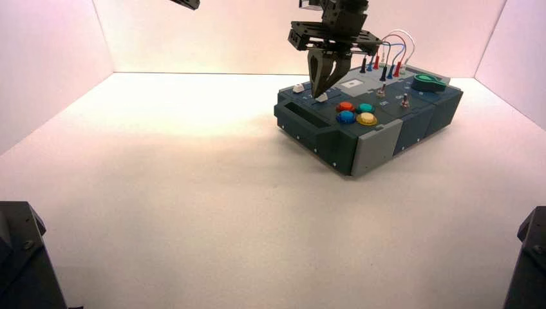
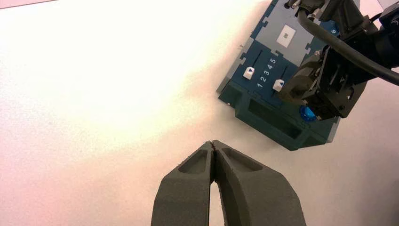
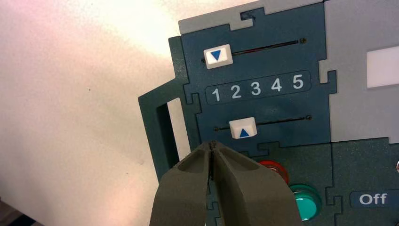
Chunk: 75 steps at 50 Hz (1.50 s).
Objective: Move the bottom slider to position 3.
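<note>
While I watch from the high camera, the box sits on the white table at about two o'clock from the middle of my view, turned at an angle; my right arm reaches down over its far-left part, and the right gripper hangs fingers-down just above the slider panel; the fingers are pressed together with nothing between them, which the right wrist camera confirms, the tips meeting in a point; the left gripper hovers over bare table well apart from the box, its fingers likewise closed on nothing, and in the high view only a scrap of that arm shows at eleven o'clock. On the box I see four round push buttons, red, teal, blue and yellow, near the front; a green knob at the far right corner; coloured wires along the back. In the right wrist view the bottom slider sits just beyond the closed fingertips, not touching them; its white knob lies between the printed 2 and position 3, nearer the 2; the twin top slider rests by the 1.
</note>
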{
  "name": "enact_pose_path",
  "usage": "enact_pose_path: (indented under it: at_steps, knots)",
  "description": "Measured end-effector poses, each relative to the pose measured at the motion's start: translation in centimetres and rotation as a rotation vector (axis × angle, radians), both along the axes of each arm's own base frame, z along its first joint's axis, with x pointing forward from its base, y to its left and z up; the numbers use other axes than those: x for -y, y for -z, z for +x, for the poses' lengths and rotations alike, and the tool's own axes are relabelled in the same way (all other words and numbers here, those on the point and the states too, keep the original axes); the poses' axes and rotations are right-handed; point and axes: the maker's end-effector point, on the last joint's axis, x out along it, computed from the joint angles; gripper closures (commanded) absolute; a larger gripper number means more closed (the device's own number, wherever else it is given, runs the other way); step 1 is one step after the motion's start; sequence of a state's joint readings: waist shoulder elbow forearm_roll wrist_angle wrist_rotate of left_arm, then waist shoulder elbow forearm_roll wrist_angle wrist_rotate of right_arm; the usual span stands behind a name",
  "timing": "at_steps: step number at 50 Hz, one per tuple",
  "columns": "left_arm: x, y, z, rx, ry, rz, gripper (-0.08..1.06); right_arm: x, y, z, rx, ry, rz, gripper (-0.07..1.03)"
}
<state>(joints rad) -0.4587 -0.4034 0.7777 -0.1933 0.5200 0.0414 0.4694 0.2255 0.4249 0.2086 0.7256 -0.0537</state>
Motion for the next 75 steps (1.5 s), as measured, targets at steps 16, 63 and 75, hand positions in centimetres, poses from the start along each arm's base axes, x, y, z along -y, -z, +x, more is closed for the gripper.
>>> enact_pose_path:
  at_steps: [16,63,75]
  knots:
    - [0.1,0.0,0.0,-0.001,0.001,-0.001,1.0,-0.1,-0.3,-0.1,0.0,-0.003,0.001,0.99]
    - [0.0,-0.1,0.0,0.001,-0.001,-0.002,1.0,0.0,-2.5,-0.1,0.031,-0.006,0.018,0.99]
    - [0.0,0.0,0.0,0.0,0.0,0.0,1.0,-0.3,-1.1,0.4,0.008,-0.008,0.006,0.98]
